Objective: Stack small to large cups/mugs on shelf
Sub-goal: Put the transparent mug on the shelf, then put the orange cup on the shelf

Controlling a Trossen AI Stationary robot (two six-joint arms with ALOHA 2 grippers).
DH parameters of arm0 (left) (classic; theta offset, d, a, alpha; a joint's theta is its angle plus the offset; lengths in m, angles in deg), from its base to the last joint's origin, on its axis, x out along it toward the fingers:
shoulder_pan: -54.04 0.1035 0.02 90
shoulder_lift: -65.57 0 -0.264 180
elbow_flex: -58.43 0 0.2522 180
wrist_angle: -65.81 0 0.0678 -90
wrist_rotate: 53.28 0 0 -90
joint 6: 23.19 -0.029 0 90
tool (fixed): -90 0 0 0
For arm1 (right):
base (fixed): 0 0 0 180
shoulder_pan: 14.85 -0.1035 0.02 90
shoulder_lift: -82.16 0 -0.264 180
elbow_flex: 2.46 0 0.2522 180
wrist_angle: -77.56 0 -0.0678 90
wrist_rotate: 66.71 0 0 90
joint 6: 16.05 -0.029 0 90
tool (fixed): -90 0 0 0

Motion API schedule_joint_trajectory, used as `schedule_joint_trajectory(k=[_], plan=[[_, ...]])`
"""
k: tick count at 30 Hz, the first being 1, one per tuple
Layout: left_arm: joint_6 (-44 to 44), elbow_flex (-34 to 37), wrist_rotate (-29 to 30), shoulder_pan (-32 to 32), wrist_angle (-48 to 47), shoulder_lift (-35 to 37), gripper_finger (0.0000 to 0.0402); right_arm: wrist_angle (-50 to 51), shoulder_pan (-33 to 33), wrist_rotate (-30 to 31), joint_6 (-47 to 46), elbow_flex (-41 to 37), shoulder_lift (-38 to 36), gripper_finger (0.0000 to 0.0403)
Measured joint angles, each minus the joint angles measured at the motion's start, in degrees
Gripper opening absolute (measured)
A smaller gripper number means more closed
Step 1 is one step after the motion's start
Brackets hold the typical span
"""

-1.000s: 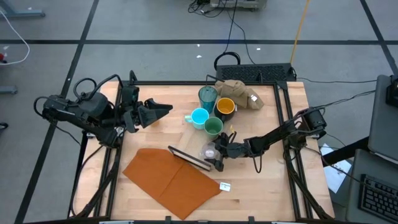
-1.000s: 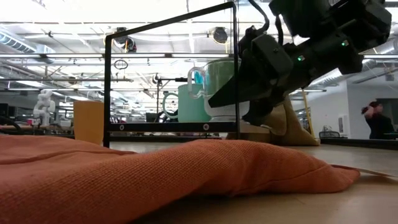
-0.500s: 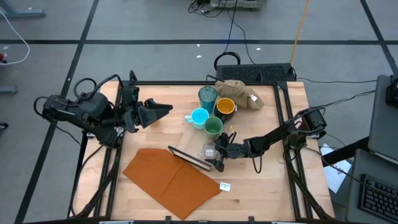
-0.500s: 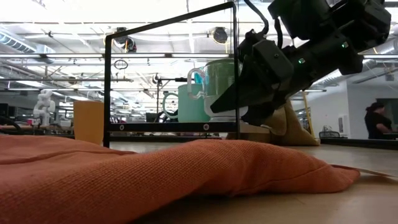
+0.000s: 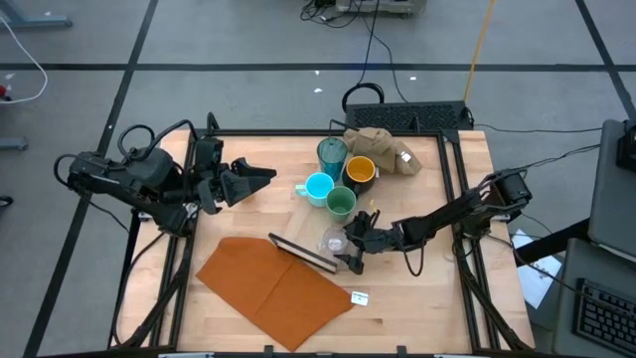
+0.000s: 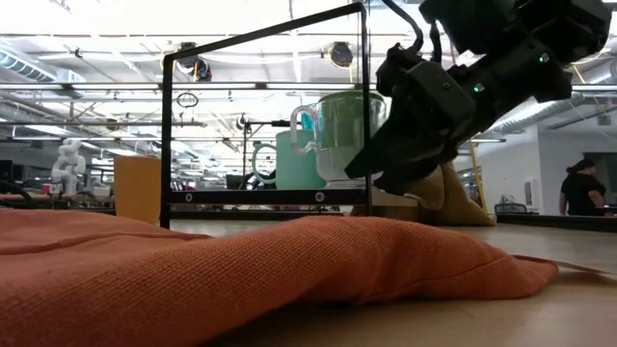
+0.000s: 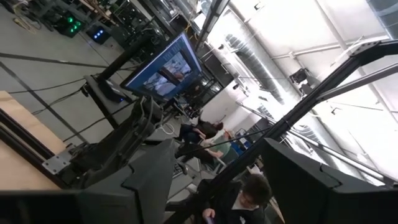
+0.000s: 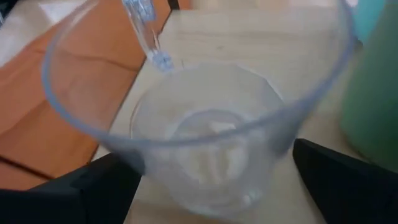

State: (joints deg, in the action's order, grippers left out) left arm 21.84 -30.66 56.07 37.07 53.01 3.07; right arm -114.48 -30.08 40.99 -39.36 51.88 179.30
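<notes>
A clear glass [image 5: 333, 242] with a handle [image 8: 144, 31] stands on the table beside the orange cloth [image 5: 276, 288]. My right gripper [image 5: 348, 247] is open, its fingers [image 8: 93, 186] on either side of the glass's lower part [image 8: 205, 186]. Farther back cluster a teal tumbler [image 5: 332, 154], a dark yellow-lined mug [image 5: 360, 171], a light blue mug [image 5: 319, 187] and a green cup [image 5: 341, 203]. The shelf [image 5: 301, 255] stands on edge as a dark frame [image 6: 265, 198] by the glass. My left gripper [image 5: 260, 177] waits open, raised at the table's left. My right gripper comes at the clear glass slanting down from the table's right, one finger [image 8: 348, 180] on each side of its lower wall [image 8: 283, 152]. The glass stands upright on the table. Whether the fingers touch it I cannot tell.
A tan cloth lump [image 5: 383, 149] lies at the back right behind the mugs. A small white tag [image 5: 359, 296] sits by the cloth's right corner. Bare wood shows at the table's far left and near right. People [image 6: 578, 188] are in the room beyond.
My right gripper has tipped a little and drawn slightly back toward the table's right edge, its fingers still apart. The clear glass has stayed where it was.
</notes>
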Motion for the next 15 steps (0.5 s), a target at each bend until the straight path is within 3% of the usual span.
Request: schedule_joint_trajectory(k=[7,15], plan=[[0.67,-0.04,-0.07,0.00,-4.79,0.27,0.0243,11.44,-0.54,0.01,-1.92,-0.09,-5.48,0.0400],[5.45,-0.11,1.68,0.27,-21.30,2.34,0.0243,24.23,-4.83,-0.86,-6.75,-0.09,-12.62,0.0400]])
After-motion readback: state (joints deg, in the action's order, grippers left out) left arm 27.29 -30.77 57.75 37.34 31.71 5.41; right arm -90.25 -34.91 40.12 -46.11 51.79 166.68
